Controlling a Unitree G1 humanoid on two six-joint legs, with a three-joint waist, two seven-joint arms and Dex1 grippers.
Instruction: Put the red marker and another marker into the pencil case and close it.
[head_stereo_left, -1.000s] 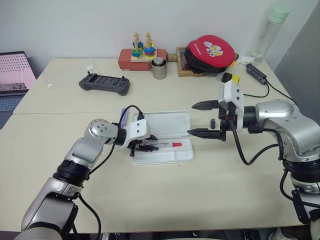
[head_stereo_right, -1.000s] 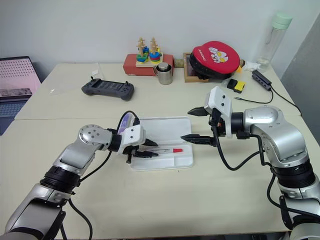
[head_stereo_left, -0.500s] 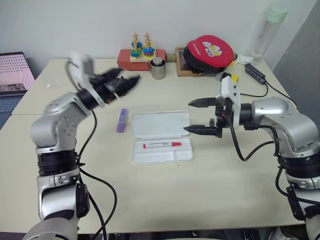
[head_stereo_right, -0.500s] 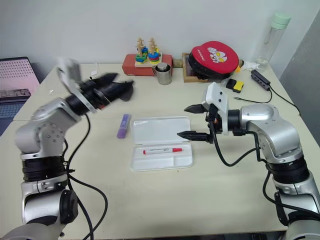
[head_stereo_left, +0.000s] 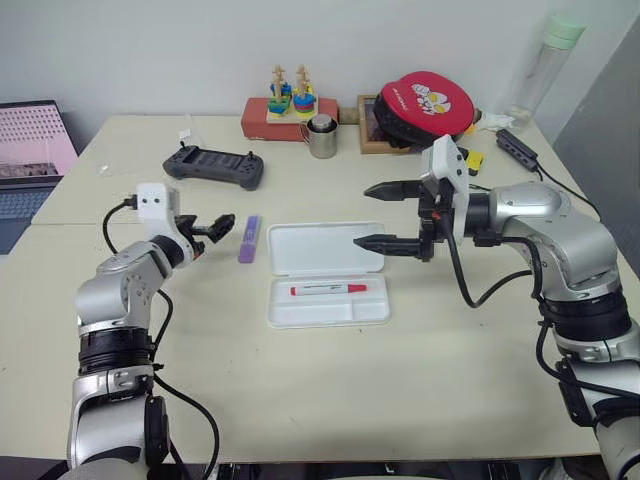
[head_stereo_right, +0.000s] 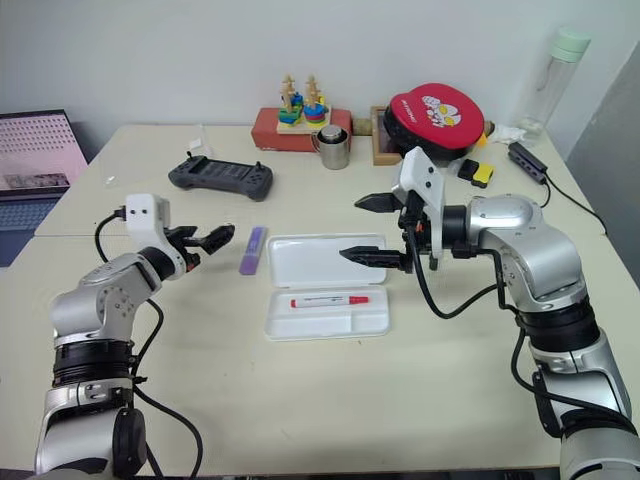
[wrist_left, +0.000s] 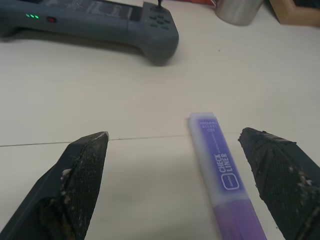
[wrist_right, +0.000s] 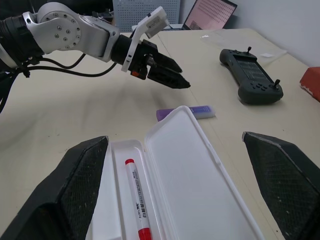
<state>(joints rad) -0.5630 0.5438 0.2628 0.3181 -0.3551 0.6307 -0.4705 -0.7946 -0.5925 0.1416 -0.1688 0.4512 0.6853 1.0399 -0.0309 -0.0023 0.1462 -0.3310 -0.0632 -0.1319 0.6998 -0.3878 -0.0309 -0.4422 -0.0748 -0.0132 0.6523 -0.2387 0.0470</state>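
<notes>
The pencil case (head_stereo_left: 325, 248) lies open in the middle of the table, lid flat behind the tray. In the tray's long compartment rests the red marker (head_stereo_left: 328, 289), red cap to the right. The other marker, a lilac highlighter (head_stereo_left: 248, 238), sits on the table just left of the lid. My left gripper (head_stereo_left: 215, 228) is open, low and level, pointing at the highlighter (wrist_left: 225, 185), which lies nearer one finger (wrist_left: 280, 175) and touches neither. My right gripper (head_stereo_left: 365, 215) hangs open above the case's right end, holding nothing.
A dark grey game controller (head_stereo_left: 212, 166) lies behind the highlighter. Along the back edge stand a metal cup (head_stereo_left: 321, 137), a red box with stacking toys (head_stereo_left: 285, 105), a red round pouch (head_stereo_left: 428, 98) and a bottle (head_stereo_left: 538, 62). A laptop (head_stereo_left: 35, 150) sits far left.
My left gripper let go of the red marker in the tray, swung up and left, then came down open beside the highlighter. The right gripper has barely moved.
</notes>
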